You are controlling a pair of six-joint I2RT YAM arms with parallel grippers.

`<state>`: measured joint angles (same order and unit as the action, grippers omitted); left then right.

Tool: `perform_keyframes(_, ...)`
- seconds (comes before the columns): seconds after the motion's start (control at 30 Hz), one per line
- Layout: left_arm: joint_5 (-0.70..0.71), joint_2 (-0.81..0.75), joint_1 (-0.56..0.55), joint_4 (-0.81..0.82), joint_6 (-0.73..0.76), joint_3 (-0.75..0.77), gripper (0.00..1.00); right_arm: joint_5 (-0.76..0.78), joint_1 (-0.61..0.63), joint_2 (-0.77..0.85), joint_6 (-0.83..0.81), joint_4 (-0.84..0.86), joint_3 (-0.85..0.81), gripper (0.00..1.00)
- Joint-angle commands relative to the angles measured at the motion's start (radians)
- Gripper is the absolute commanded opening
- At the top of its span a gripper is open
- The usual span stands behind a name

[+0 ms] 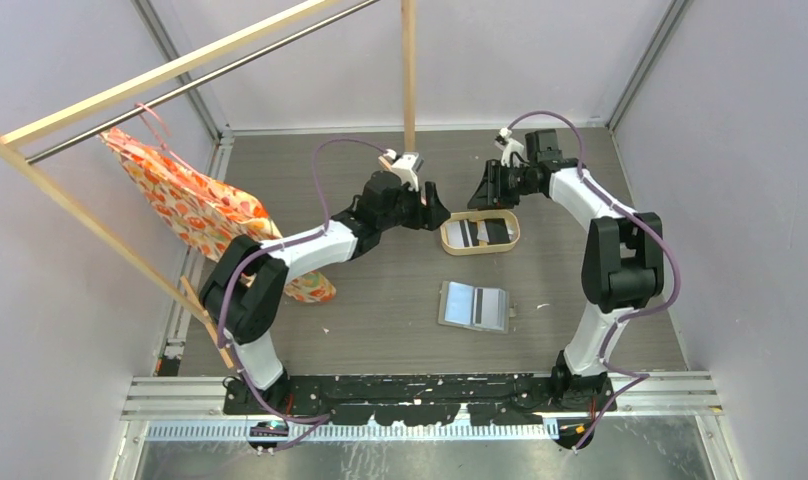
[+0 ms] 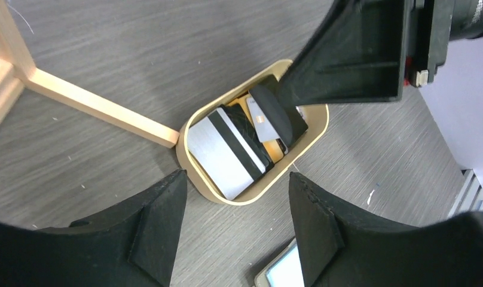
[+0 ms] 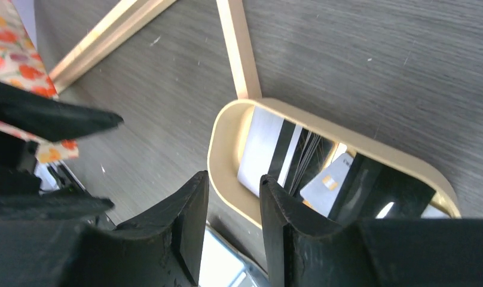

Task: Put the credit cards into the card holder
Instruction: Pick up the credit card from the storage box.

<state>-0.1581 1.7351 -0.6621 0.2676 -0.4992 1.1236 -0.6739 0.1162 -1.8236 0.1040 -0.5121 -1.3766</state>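
The credit cards (image 1: 477,232) lie stacked in an oval light-wood tray (image 1: 450,243) at mid-table. The top one is whitish with a black stripe (image 2: 218,156), and a grey chip card (image 3: 326,182) lies beside dark ones. The card holder (image 1: 473,305) lies open and flat nearer the arm bases, and its edge (image 2: 281,275) shows in the left wrist view. My left gripper (image 2: 236,179) hovers open at the tray's left end, holding nothing. My right gripper (image 3: 232,182) is open and empty over the tray's far side. One of its fingers (image 2: 278,113) reaches down over the cards.
A wooden rack post (image 1: 409,75) stands just behind the tray, and its base strip (image 2: 101,107) runs along the table up to the tray. A floral orange bag (image 1: 195,205) hangs from the rail at the left. Walls close in the table on three sides.
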Motion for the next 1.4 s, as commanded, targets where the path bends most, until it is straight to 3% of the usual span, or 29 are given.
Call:
perform_keyframes(0.0,0.012,0.028,-0.015,-0.034,-0.035,0.071,0.6,0.002,0.019,-0.066,0.152,0.118,-0.04,0.42)
perform_keyframes(0.1,0.058,0.037,-0.027,-0.092,-0.029,0.082,0.54,0.02,0.034,-0.102,0.169,0.124,-0.031,0.41)
perform_keyframes(0.4,0.089,0.14,-0.05,-0.251,-0.058,0.197,0.54,0.13,0.047,-0.122,0.097,0.065,-0.028,0.38)
perform_keyframes(0.87,0.094,0.242,-0.06,-0.392,-0.085,0.302,0.55,0.108,0.052,-0.162,0.089,0.029,-0.032,0.36)
perform_keyframes(1.37,0.045,0.286,-0.065,-0.428,-0.079,0.347,0.39,0.144,0.068,-0.17,0.073,0.018,-0.016,0.34)
